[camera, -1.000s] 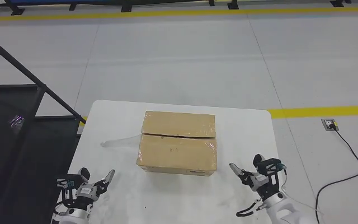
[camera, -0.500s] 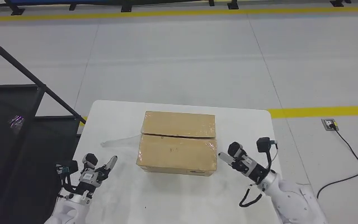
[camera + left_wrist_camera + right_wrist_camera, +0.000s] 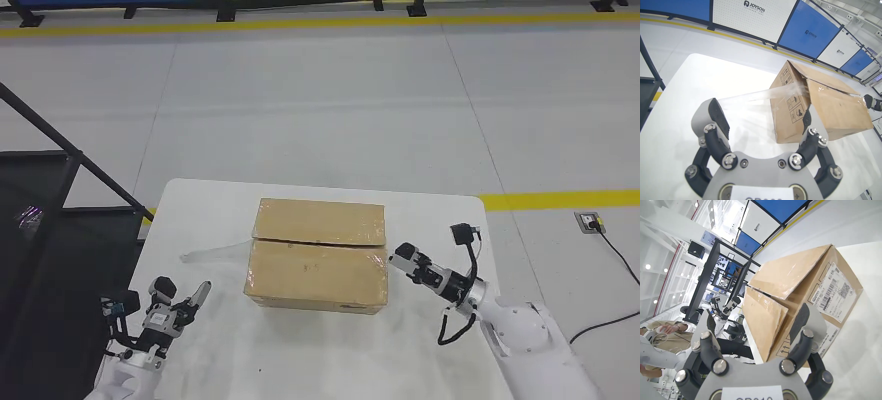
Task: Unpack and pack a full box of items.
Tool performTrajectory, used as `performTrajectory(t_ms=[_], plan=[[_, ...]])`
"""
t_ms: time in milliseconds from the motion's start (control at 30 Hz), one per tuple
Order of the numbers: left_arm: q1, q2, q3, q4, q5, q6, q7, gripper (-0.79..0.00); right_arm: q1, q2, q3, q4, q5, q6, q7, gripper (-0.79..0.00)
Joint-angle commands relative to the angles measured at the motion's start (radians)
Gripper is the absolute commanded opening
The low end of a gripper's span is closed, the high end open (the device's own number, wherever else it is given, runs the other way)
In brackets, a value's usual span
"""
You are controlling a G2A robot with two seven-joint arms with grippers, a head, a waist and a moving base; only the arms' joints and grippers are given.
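Your left end effector (image 3: 762, 106) hangs wide open, empty, at the near left of the white surface (image 3: 300, 345). Your right end effector (image 3: 402, 258), likewise open and empty, sits just beside the closed brown cardboard box (image 3: 318, 270) mid-surface, probably to open it.

Box (image 3: 318, 262), right end: shipping label (image 3: 834, 291) with barcode and QR code
Box, left end: handling symbols (image 3: 791, 94)
Wall panels (image 3: 753, 19): logo lettering

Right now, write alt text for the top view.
A closed cardboard box sits centred on a white table, clear tape trailing from one end. The right gripper is open close by the other end; the left gripper is open near the table's corner.
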Motion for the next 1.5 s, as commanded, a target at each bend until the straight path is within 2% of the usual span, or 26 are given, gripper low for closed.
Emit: performTrajectory(t_ms=[0,167,433,600,833,1000,1167,1333,1467], plan=[[-0.001,-0.001,0.004,0.001,0.0,-0.002,0.002,0.0,0.014,0.0,-0.01,0.014,0.019,-0.004,0.017,0.0],[0.0,-0.002,0.011,-0.002,0.003,-0.008,0.006,0.0,0.036,-0.002,-0.029,0.041,0.041,0.003,0.013,0.0],[0.013,-0.006,0.02,-0.008,0.01,-0.01,0.029,0.0,0.06,-0.001,-0.046,0.072,0.182,-0.04,0.097,0.0],[0.015,-0.008,0.023,-0.012,0.006,-0.005,0.031,0.0,0.053,0.007,-0.027,0.054,0.323,-0.088,0.196,0.0],[0.018,-0.009,0.024,-0.022,0.004,0.002,0.03,0.0,-0.006,0.031,0.023,-0.042,0.459,-0.15,0.403,0.0],[0.018,-0.009,0.024,-0.022,0.004,0.002,0.03,0.0,-0.076,0.06,0.023,-0.191,0.373,-0.118,0.435,0.0],[0.02,-0.009,0.028,-0.028,0.011,-0.007,0.021,0.0,-0.136,0.097,-0.021,-0.294,0.208,-0.141,0.412,0.0],[0.03,-0.003,0.027,-0.036,0.041,-0.093,-0.015,0.0,-0.141,0.127,-0.078,-0.289,-0.004,-0.162,0.391,0.0],[0.041,0.004,0.027,-0.035,0.138,-0.162,-0.023,0.0,-0.108,0.122,-0.127,-0.245,-0.04,-0.148,0.359,0.0]])
